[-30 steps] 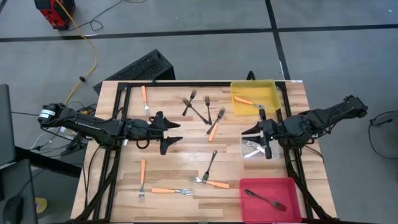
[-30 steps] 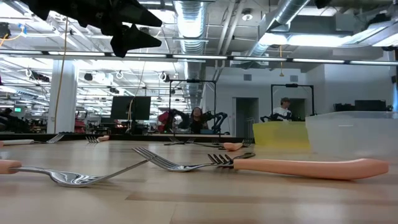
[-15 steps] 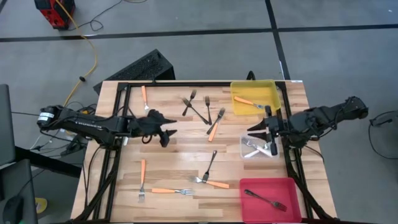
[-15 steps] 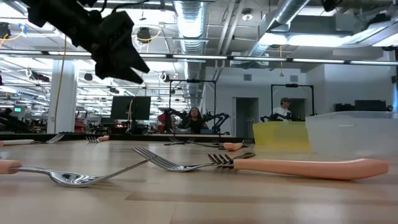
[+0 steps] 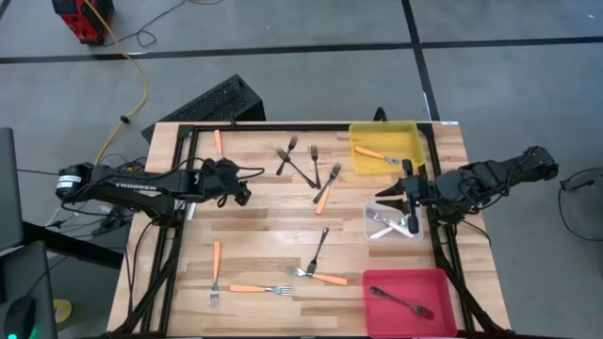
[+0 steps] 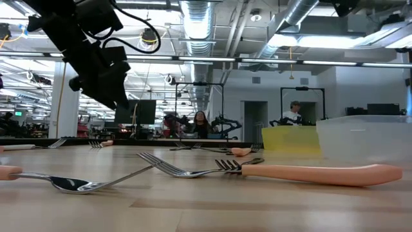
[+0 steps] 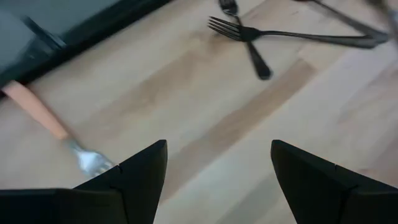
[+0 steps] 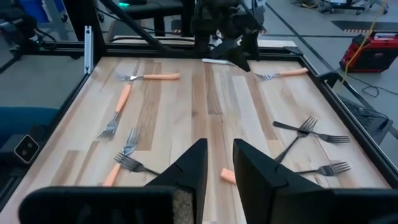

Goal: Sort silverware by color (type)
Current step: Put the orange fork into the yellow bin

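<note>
- Over the worktop's (image 5: 273,235) left half, the left gripper (image 7: 217,163) hangs low with its fingers (image 7: 140,168) spread wide and nothing between them; just beside one fingertip lies an orange-handled fork (image 7: 53,127), not touched.
- Beyond it, two dark forks (image 7: 280,36) lie crossed on the wood.
- At the right edge, the right gripper (image 5: 407,202) waits above the clear bin (image 5: 384,226), its fingers (image 8: 186,168) nearly together with only a narrow gap, holding nothing.
- Inside the clear bin lie pale forks (image 5: 382,222); the yellow bin (image 5: 384,149) holds an orange-handled one, the red bin (image 5: 410,299) a dark one.
- Loose forks are scattered over the wood, several orange-handled near the front edge (image 5: 247,289).
- Farther back, beyond the worktop, the room shows ceiling ducts, monitors and seated people (image 6: 201,122).
</note>
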`<control>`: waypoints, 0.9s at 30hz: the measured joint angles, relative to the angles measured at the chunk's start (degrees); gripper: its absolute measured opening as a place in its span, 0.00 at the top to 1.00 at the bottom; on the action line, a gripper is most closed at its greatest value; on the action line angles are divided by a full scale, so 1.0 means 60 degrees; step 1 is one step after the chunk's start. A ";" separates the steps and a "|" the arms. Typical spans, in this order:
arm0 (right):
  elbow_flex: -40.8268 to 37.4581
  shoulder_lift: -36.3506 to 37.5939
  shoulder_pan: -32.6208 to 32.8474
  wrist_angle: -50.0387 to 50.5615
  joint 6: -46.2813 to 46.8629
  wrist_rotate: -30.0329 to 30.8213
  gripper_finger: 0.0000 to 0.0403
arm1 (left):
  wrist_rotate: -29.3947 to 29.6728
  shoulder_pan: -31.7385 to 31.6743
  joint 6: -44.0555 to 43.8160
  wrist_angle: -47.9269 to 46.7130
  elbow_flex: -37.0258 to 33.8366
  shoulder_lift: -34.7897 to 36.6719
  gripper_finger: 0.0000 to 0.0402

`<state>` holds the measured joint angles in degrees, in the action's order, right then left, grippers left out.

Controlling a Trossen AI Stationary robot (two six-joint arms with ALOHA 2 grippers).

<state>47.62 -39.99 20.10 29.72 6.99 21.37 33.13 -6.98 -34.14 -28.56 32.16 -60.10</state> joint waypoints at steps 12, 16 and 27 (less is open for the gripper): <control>0.0000 -0.0018 0.0000 0.0009 0.0006 0.0035 0.74 | 0.0763 -0.0424 0.0434 -0.0054 -0.0310 -0.0004 0.32; 0.0000 -0.0018 0.0000 0.0009 0.0005 0.0039 0.74 | 0.0705 -0.0743 -0.0187 -0.0115 -0.0439 -0.0004 0.32; 0.0000 -0.0018 0.0000 0.0091 0.0009 0.0036 0.74 | 0.0682 -0.1368 0.0620 -0.0262 -0.0444 -0.0004 0.32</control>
<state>47.62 -40.10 20.10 30.27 7.05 21.59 37.21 -15.19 -30.42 -30.13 29.50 -60.12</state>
